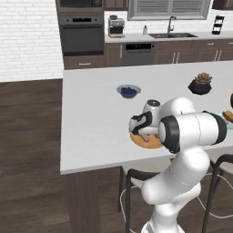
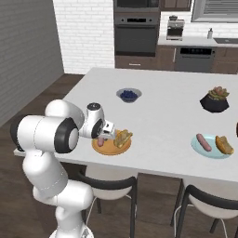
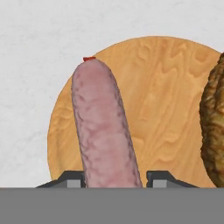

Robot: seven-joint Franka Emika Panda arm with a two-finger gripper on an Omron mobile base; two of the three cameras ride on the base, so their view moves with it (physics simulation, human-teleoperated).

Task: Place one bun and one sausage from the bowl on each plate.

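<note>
My gripper [image 3: 114, 179] is shut on a pink sausage [image 3: 103, 127], which hangs lengthwise between the fingertips just above the orange-tan wooden plate [image 3: 166, 109]. A brown bun [image 3: 214, 127] lies on that plate's right side. From the base the gripper [image 2: 101, 139] and plate [image 2: 107, 148] sit near the counter's front edge, with the bun [image 2: 123, 138] beside them. The pale blue plate [image 2: 213, 151] to the right carries a sausage [image 2: 203, 142] and a bun [image 2: 224, 144]. A sliver of the dark reddish-brown bowl [image 2: 236, 128] shows at the right edge.
A small grey bowl of blueberries [image 2: 128, 95] stands mid-counter and a black plant pot [image 2: 214, 100] at the back right. Black stools [image 2: 111, 183] stand under the counter's front edge. The white counter [image 1: 91, 118] stretches to the left of the plate.
</note>
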